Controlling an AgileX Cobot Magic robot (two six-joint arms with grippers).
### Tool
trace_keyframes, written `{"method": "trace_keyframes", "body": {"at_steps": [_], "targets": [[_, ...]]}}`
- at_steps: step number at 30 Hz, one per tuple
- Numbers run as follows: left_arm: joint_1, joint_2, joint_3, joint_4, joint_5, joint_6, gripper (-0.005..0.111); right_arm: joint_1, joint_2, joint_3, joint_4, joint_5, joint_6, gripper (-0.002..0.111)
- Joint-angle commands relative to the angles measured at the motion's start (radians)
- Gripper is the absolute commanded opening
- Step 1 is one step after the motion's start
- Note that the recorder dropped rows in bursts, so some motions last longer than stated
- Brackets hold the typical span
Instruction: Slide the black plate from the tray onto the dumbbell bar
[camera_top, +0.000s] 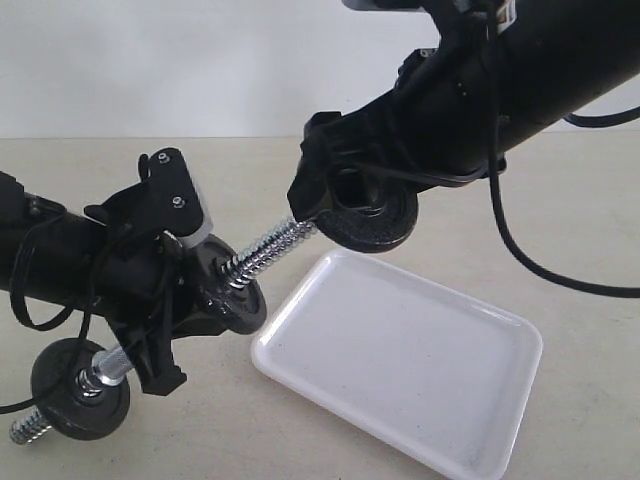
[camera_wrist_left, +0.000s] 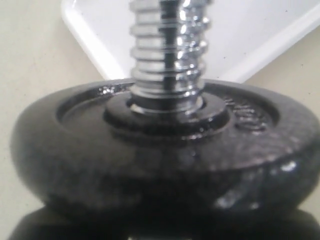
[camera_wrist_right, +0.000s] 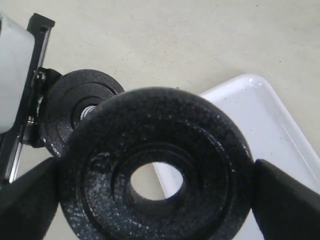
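My right gripper (camera_top: 362, 200) is shut on the black plate (camera_top: 378, 222), held by its rim above the tray's far corner. In the right wrist view the plate (camera_wrist_right: 150, 130) fills the frame between both fingers (camera_wrist_right: 285, 200), and table and tray edge show through its hole. The dumbbell bar (camera_top: 268, 248) slants up to the right, its threaded tip right beside the plate's edge. My left gripper (camera_top: 150, 345) is shut on the bar between two black discs (camera_top: 235, 292). The left wrist view shows the upper disc (camera_wrist_left: 165, 165) with the threaded rod (camera_wrist_left: 167, 50) rising from it. The white tray (camera_top: 400, 365) is empty.
A second disc (camera_top: 80, 390) sits at the bar's low end near the table, with a short threaded stub (camera_top: 28, 428) beyond it. Black cables (camera_top: 520, 250) hang from the right arm over the table behind the tray. Beige tabletop surrounds the tray.
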Motion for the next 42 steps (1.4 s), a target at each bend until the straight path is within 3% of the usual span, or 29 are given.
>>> {"method": "trace_keyframes", "body": {"at_steps": [1,23,35,42], "targets": [[-0.001,-0.044,-0.028,-0.201,-0.012,0.147,0.004,0.001,-0.021,-0.003,0.033,-0.048,-0.019,0.000],[-0.001,-0.044,-0.028,-0.540,0.130,0.455,0.004,0.001,-0.021,-0.003,0.064,-0.040,-0.023,0.000],[-0.001,-0.044,-0.028,-0.581,0.159,0.489,0.004,0.001,-0.019,-0.003,0.108,-0.040,-0.047,0.000],[-0.001,-0.044,-0.028,-0.687,0.211,0.562,0.004,0.001,-0.019,-0.003,0.218,-0.046,-0.129,0.000]]}}
